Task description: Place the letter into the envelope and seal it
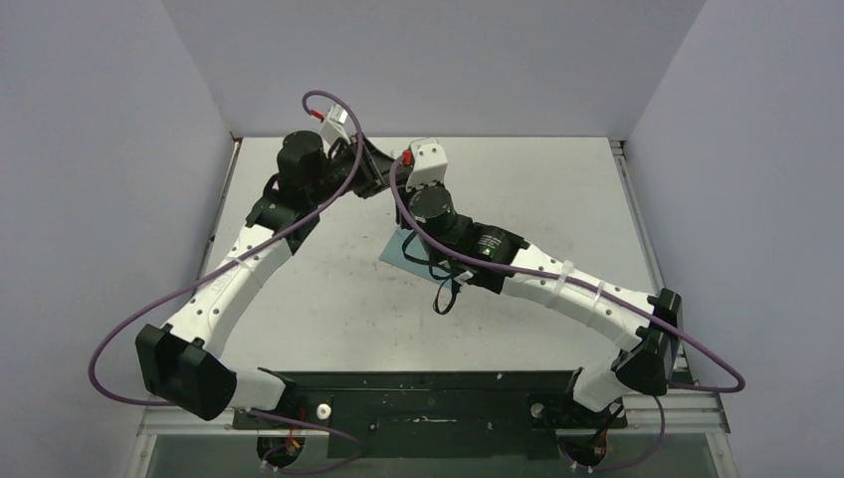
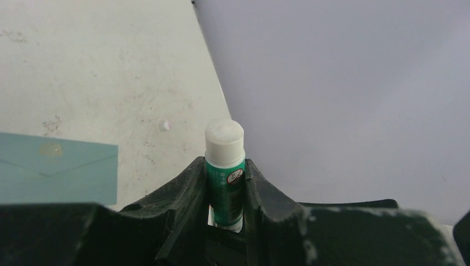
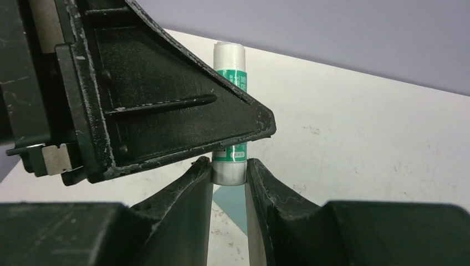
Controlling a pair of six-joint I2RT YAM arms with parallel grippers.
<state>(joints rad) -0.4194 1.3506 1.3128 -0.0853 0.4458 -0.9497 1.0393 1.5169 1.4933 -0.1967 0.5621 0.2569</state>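
While both arms meet at the top centre of the overhead frame, the left gripper (image 2: 226, 169) clamps the middle of a green-and-white glue stick (image 2: 224, 141) and the right gripper (image 3: 229, 166) pinches one white end. The envelope (image 2: 55, 172) lies flat on the table (image 2: 111, 66), lower left in the left wrist view, flap folded down.

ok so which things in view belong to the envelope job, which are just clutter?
Job: envelope, glue stick, left end effector and right end effector both gripping it. No letter in view.
Lying about: small white speck on table.
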